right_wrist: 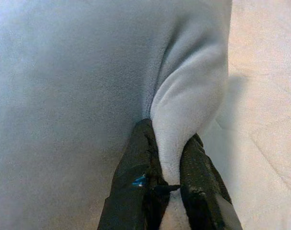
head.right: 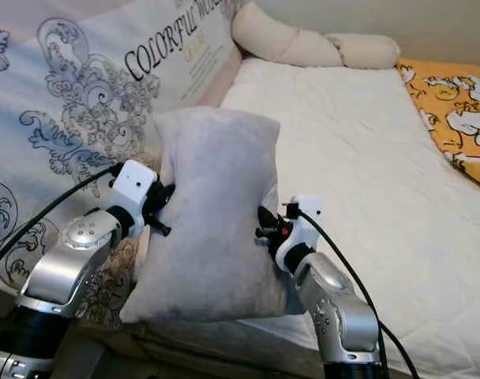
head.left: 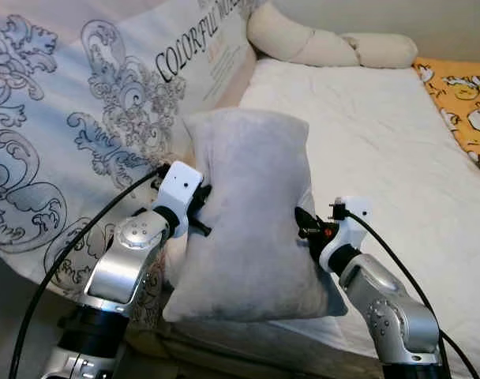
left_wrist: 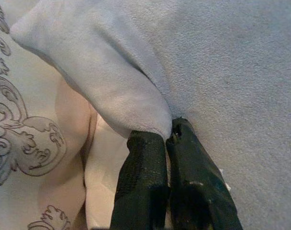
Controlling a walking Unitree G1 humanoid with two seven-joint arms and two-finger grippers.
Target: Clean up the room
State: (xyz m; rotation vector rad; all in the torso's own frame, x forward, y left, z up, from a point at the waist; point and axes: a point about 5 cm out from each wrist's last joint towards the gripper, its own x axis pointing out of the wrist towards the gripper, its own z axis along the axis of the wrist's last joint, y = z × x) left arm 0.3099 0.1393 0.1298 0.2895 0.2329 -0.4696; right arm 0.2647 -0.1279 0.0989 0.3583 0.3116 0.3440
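Note:
I hold a pale grey plush pillow (head.left: 252,221) upright between both arms, above the near edge of the bed. My left gripper (head.left: 199,212) pinches the pillow's left side; in the left wrist view its black fingers (left_wrist: 145,163) are shut on a fold of the grey cover (left_wrist: 117,91). My right gripper (head.left: 307,229) grips the pillow's right edge, and the right wrist view has its fingers (right_wrist: 138,158) clamped on a ridge of the fabric (right_wrist: 184,110). The fingertips are buried in the plush in the eye views.
A white quilted mattress (head.left: 374,142) stretches ahead. A large quilt with grey scroll print (head.left: 74,118) lies heaped on the left. Cream bolster pillows (head.left: 319,43) sit at the far end. An orange patterned blanket (head.left: 465,103) lies on the right.

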